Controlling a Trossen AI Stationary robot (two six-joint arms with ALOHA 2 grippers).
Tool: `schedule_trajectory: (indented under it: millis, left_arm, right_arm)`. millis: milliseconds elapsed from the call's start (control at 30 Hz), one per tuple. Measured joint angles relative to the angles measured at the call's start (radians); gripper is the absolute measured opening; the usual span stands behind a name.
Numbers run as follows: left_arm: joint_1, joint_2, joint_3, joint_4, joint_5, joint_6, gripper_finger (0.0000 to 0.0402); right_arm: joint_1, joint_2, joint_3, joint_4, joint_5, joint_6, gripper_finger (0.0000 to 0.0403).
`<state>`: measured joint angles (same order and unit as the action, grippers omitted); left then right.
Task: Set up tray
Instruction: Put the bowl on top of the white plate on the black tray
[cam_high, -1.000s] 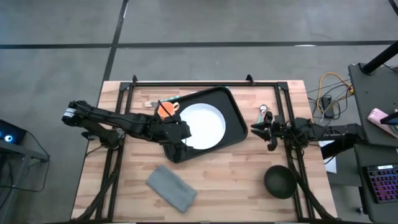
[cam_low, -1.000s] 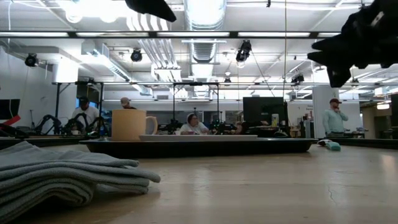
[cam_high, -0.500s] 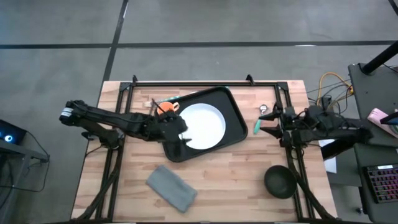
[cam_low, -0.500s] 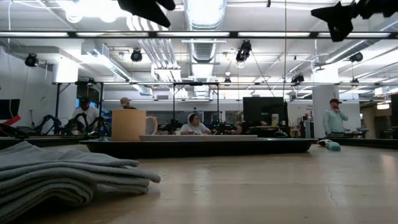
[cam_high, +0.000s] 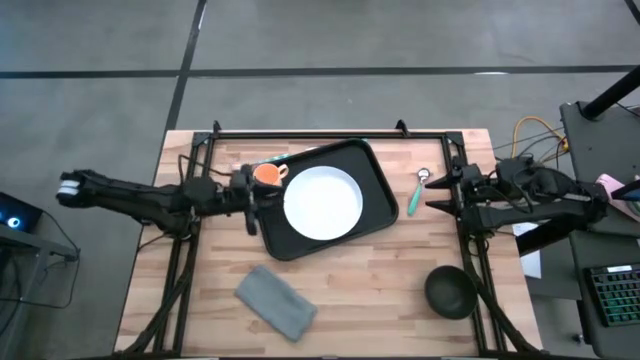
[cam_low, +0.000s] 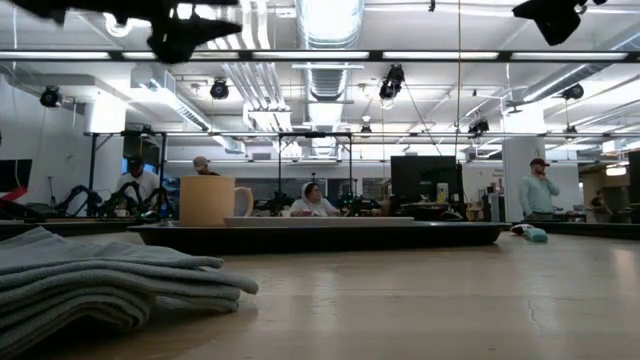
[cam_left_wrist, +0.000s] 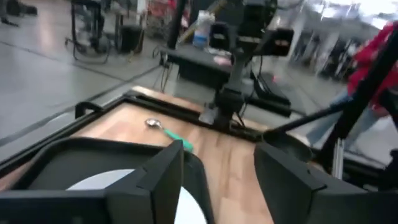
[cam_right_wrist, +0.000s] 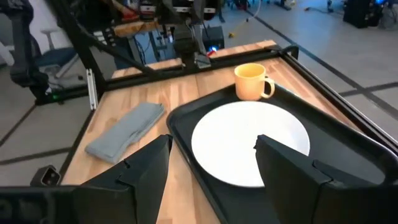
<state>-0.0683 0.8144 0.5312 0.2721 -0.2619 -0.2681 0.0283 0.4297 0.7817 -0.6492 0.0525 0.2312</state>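
The tray (cam_high: 375, 190) carries the plate (cam_high: 322, 202) centrally and the cup (cam_high: 267, 174) at its back-left corner, leaving room for more. Both grippers, left (cam_high: 250, 199) at the tray's left edge and right (cam_high: 436, 191) near the surface's right edge, have fingers parted and empty.

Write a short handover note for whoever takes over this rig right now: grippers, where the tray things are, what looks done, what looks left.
Left gripper: open, empty, at the tray's left edge.
Right gripper: open, empty, over the table's right side, beside the spoon.
Tray: mid-table, slightly angled, holding the white plate and the orange mug in its far left corner.
Still off the tray: green-handled spoon to its right, dark bowl at the near right, grey folded cloth near the front edge.
Done: plate and mug placed.
Probably left: spoon, bowl, cloth; the spoon is nearest the right gripper.
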Motion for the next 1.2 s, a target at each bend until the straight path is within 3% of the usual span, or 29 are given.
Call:
schedule_trajectory:
  millis: [200,467,733,1000,1200]
  left_arm:
    - [0.176,-0.100,-0.177,0.149,0.109,0.005,0.0118]
    - [0.185,-0.214,-0.242,0.165,0.161,0.160,0.0009]
    - [0.188,-0.412,-0.364,0.135,0.152,0.239,0.0006]
    - [0.187,-0.549,-0.475,0.111,0.152,0.186,0.0006]
    - [0.187,-0.603,-0.499,0.108,0.152,0.180,0.0006]
  right_arm:
    - [0.000,0.055,0.044,-0.051,0.000,-0.029,0.0226]
    - [0.000,0.114,0.073,-0.053,0.000,-0.005,0.0227]
    - [-0.001,0.187,0.138,-0.052,0.003,-0.003,0.0224]
    - [0.000,0.303,0.192,-0.054,-0.002,0.010,0.0224]
    - [0.004,0.405,0.251,-0.056,-0.099,0.060,0.0224]
